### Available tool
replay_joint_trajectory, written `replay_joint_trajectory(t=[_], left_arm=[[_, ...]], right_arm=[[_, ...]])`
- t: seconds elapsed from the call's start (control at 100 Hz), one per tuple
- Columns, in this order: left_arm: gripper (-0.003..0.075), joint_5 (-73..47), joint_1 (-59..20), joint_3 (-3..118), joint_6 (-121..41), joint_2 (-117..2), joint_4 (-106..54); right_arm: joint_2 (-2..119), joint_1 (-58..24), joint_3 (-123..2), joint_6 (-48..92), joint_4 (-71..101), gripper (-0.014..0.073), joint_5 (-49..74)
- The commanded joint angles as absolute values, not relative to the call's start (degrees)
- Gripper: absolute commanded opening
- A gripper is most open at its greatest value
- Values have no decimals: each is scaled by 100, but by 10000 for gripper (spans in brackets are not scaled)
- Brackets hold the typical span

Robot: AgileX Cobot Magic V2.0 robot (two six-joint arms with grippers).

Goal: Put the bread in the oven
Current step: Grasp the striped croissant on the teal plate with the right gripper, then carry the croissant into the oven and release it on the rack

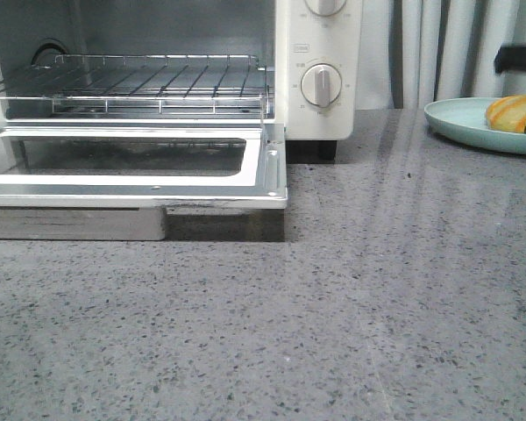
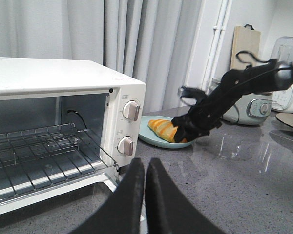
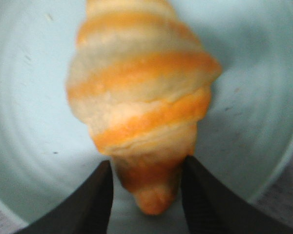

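Now straddling croissant (image 3: 139,105) tip on plate (image 3: 24,122), right gripper (image 3: 146,195) open.
Risking slip off glossy taper; left gripper (image 2: 145,195) closed empty.

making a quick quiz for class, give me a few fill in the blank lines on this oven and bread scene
1. The oven door is ____.
2. The bread lies on a pale ____ plate.
3. The right claw has its fingers on either side of the bread's tapered ____.
4. The left claw is ____, holding nothing.

Missing words: open; blue; end; shut
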State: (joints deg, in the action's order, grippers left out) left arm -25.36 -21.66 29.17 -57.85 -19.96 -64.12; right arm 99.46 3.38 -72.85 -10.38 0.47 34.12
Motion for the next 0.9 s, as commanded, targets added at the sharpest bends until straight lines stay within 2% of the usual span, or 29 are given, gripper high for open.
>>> replay_joint_trajectory(t=[0.0, 0.02, 0.06, 0.07, 0.11, 0.27, 0.39, 0.53, 0.6, 0.77, 0.89], left_arm=[[-22, -2388, -2185, 3090, -5762, -2036, -6631], [-22, -2388, -2185, 3090, -5762, -2036, -6631], [-22, -2388, -2185, 3090, -5762, -2036, -6631], [-22, -2388, -2185, 3090, -5762, -2036, -6631], [-22, -2388, -2185, 3090, -5762, -2036, -6631], [-22, -2468, -2185, 3090, -5762, -2036, -6693], [-22, -2537, -2185, 3090, -5762, -2036, -6693], [-22, -2483, -2185, 3090, -5762, -2036, -6693], [-22, -2438, -2185, 3090, -5762, -2036, -6693], [-22, -2383, -2185, 3090, -5762, -2036, -6693], [-22, -2383, -2185, 3090, -5762, -2036, -6693]], right_arm=[[9924, 371, -7471, -949, 236, 225, 3208], [9942, 371, -7471, -949, 262, 197, 3208], [9967, 371, -7471, -949, 284, 62, 3191], [9967, 371, -7471, -949, 284, 62, 3176], [9942, 371, -7471, -949, 284, -76, 3105], [9382, 297, -7480, -910, 272, -69, 2534], [8488, -241, -7480, -436, 259, -69, 1967], [7535, -1591, -7507, -81, 198, -69, 1389], [7342, -2550, -7616, -81, 32, -69, 1321], [7655, -4301, -7943, -81, -424, -69, 1313], [8290, -4800, -8207, -81, -531, -69, 1491]])
